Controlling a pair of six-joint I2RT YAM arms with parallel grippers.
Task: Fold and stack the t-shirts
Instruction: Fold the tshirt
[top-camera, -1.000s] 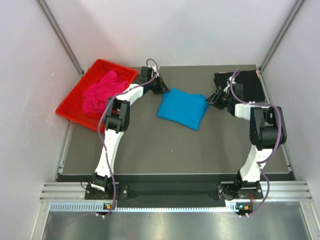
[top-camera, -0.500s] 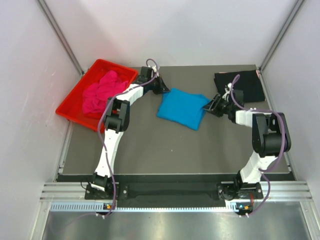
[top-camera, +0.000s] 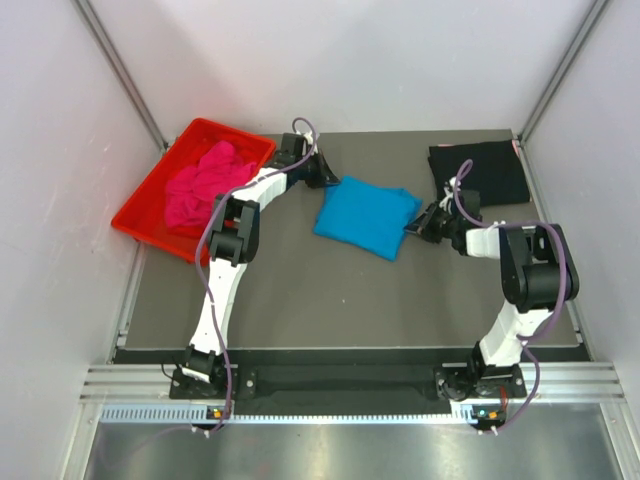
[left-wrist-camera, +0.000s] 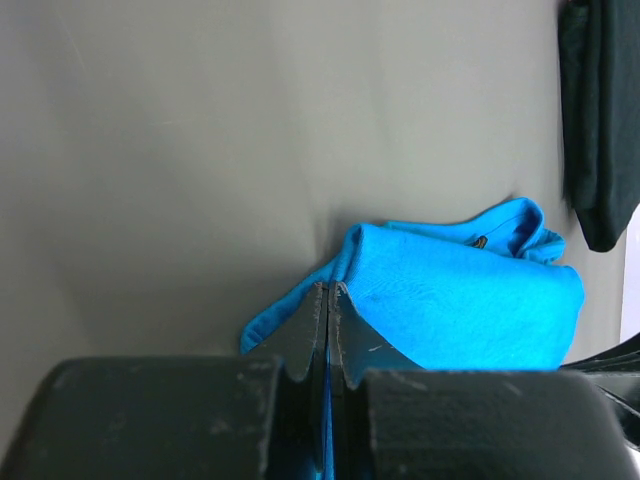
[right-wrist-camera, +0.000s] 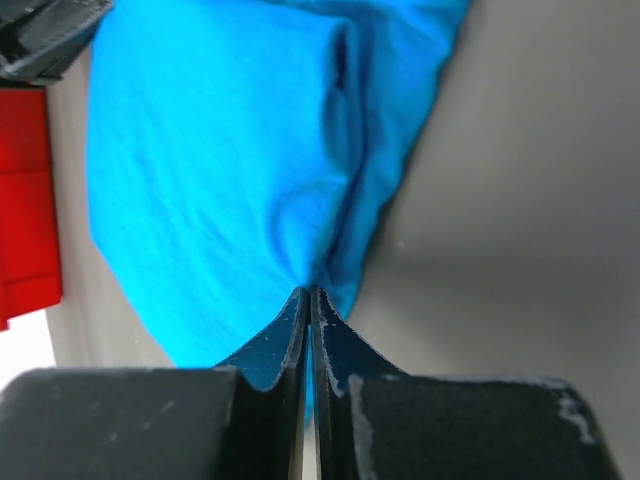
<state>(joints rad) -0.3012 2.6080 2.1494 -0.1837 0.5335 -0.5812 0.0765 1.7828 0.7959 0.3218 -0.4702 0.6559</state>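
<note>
Left pincer (left-wrist-camera: 328, 290): pressed together, pinching the far-left corner of the turquoise t-shirt (top-camera: 365, 218). In the left wrist view, blue cloth shows in the closed jaws and a small fold of it lifts up to the tips. Right pincer (right-wrist-camera: 308, 292): also pressed together, nipping the same shirt at its right edge. In the right wrist view the cloth bunches into a crease running into the tips. So both arms are on one shirt, at opposite sides, each reaching in low over the tabletop (top-camera: 330, 300). The turquoise shirt is folded to a rough rectangle, turned slightly askew. It lies on the far half of the tabletop between the two arms, with most of it flat on the surface. The black t-shirt (top-camera: 485, 172) lies folded flat at the far-right corner, just beyond the right wrist and apart from the turquoise one. The magenta t-shirt (top-camera: 205, 185) is crumpled in a heap inside the red tray (top-camera: 148, 200). The tray sits angled at the far-left corner, next to the left arm's forearm. All three shirts lie separate from one another.
</note>
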